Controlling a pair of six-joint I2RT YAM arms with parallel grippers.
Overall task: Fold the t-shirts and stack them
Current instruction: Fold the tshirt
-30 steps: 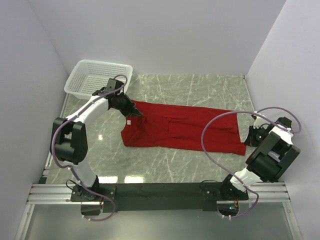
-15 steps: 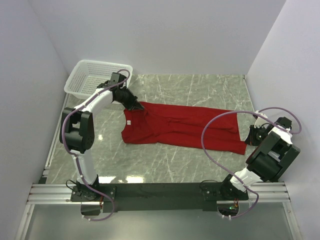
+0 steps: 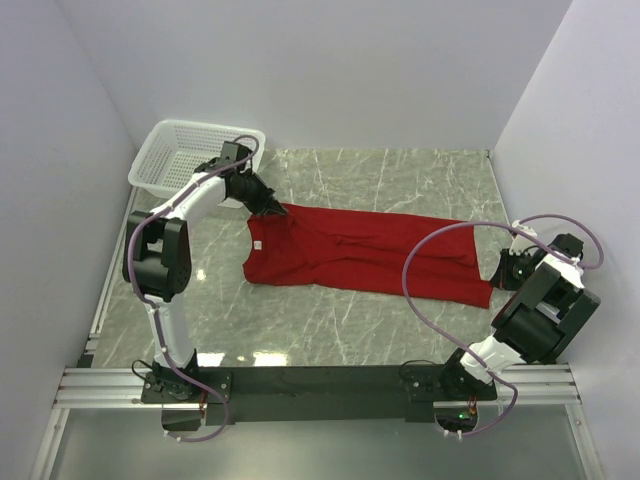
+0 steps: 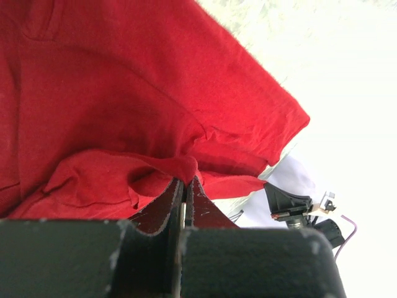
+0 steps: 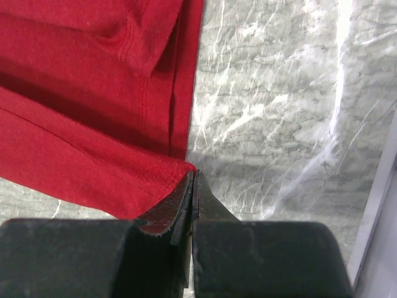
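Observation:
A deep-red t-shirt point(image 3: 350, 255) lies stretched across the marble table point(image 3: 330, 320), its small white neck label point(image 3: 257, 243) near the left end. My left gripper point(image 3: 272, 208) is at the shirt's far left corner. In the left wrist view it point(image 4: 186, 180) is shut on a bunched fold of the red cloth point(image 4: 124, 93). My right gripper point(image 3: 497, 275) is at the shirt's near right corner. In the right wrist view it point(image 5: 193, 172) is shut, with the hem corner of the cloth point(image 5: 80, 93) pinched at its tips.
A white mesh basket point(image 3: 185, 150) stands at the back left, just behind the left arm. The right arm's purple cable point(image 3: 410, 270) loops over the shirt's right part. White walls close in the table on three sides.
My left gripper has carried the shirt's left corner a little toward the back, and the arm's elbow has swung in. The right gripper and the shirt's right end have stayed put.

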